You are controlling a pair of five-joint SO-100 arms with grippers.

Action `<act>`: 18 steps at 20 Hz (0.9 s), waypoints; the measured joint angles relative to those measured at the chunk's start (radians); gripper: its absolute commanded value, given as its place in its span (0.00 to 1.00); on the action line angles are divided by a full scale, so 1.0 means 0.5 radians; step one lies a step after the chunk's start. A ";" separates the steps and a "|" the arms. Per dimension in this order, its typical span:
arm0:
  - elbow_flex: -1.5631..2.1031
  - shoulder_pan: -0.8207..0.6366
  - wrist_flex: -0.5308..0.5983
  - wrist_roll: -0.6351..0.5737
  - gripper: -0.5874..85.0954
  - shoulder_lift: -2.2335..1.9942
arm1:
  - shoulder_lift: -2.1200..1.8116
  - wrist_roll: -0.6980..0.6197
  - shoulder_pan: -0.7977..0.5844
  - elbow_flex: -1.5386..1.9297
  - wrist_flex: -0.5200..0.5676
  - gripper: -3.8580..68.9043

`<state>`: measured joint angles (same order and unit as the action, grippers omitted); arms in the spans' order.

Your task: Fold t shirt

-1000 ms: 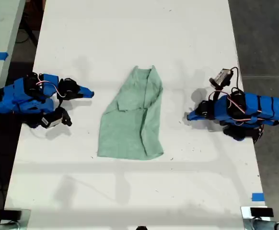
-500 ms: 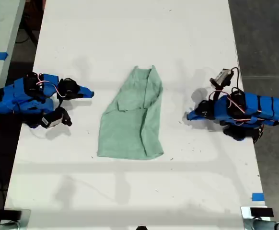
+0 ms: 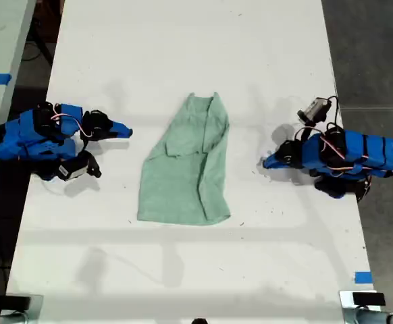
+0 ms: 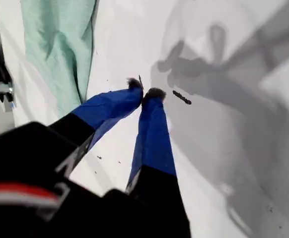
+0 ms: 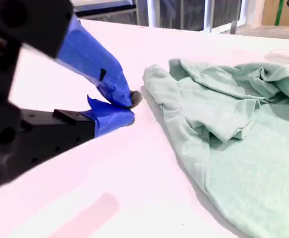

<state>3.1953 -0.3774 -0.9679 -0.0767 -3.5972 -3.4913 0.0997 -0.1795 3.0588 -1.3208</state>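
On the exterior view's left, the second hand (image 3: 124,129) rests with its tips pressed together, near the pale green t shirt (image 3: 183,175). The shirt lies rumpled mid-bench (image 3: 183,54). Further right, the first hand (image 3: 268,162), also pressed together, sits just beside its edge. A pinch might catch one loose layer only, skewing the fold.

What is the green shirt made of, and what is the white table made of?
The t shirt looks like soft knit cloth, likely cotton: it is matte, creases into loose folds and droops at its edges. The table looks like a hard, smooth board with a matte white finish: it lies flat, takes clear shadows and shows small dark specks. What lies under the white surface cannot be told.
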 measured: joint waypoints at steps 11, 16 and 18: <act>0.000 0.000 0.000 0.000 0.00 0.000 | 0.000 0.006 0.021 0.000 0.000 0.05; 0.000 0.000 0.000 0.000 0.00 0.000 | 0.000 -0.040 0.031 0.000 0.000 0.02; 0.000 0.000 0.000 0.000 0.00 0.000 | 0.000 -0.052 0.031 0.000 0.000 0.02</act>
<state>3.1953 -0.3774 -0.9679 -0.0767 -3.5972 -3.4913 0.0736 -0.1641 3.0588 -1.3208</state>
